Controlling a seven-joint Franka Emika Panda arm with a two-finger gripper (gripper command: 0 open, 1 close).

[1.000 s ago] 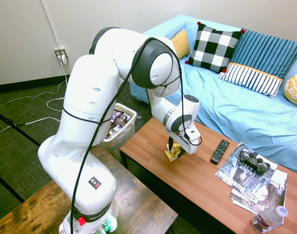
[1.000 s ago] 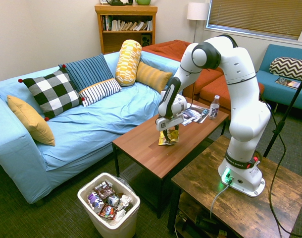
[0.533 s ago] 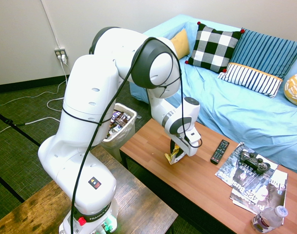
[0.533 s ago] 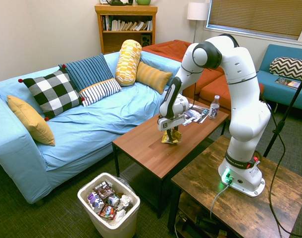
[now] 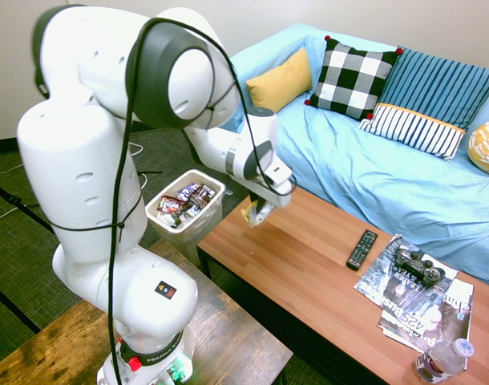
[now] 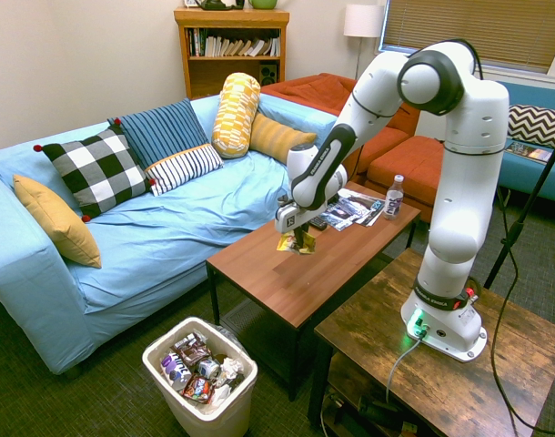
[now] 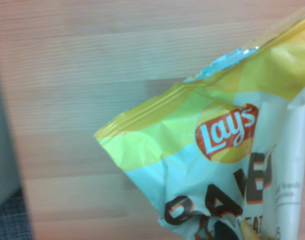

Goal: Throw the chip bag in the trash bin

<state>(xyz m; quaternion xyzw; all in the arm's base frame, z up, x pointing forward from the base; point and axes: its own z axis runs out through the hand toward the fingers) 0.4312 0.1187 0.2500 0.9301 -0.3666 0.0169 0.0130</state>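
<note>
The claw [image 6: 302, 244] of the white arm is clamped on the small yellow, crinkled-foil chip bag [image 7: 207, 170], which hangs above the brown, rectangular wooden worktop [image 5: 309, 269], towards the end nearer the trash bin. In the wrist view the bag shows a red and yellow Lay's logo, a pale lower part with dark lettering and a flat crimped edge, with the wood grain behind it.

The trash bin [image 6: 240, 410], a white plastic rectangular basket with rounded corners and a clear liner, stands on the dark carpet [image 6: 105, 401] just beside that end of the worktop. Inside it lie crumpled snack wrappers [image 6: 197, 390] in dark red, brown and purple, with some white paper. The bag is outside the bin.

Further along the worktop lie a slim black remote control [image 5: 361, 249] and overlapping glossy printed magazines [image 5: 397, 293], with a black game controller [image 5: 419, 267] resting on them. A clear plastic bottle [image 5: 442, 361] with a white cap and printed label stands upright near the far end. Alongside the worktop is a sofa [image 6: 182, 218] draped in light blue cloth, holding a black-and-white checked square pillow [image 6: 97, 171] with red corner pompoms
</note>
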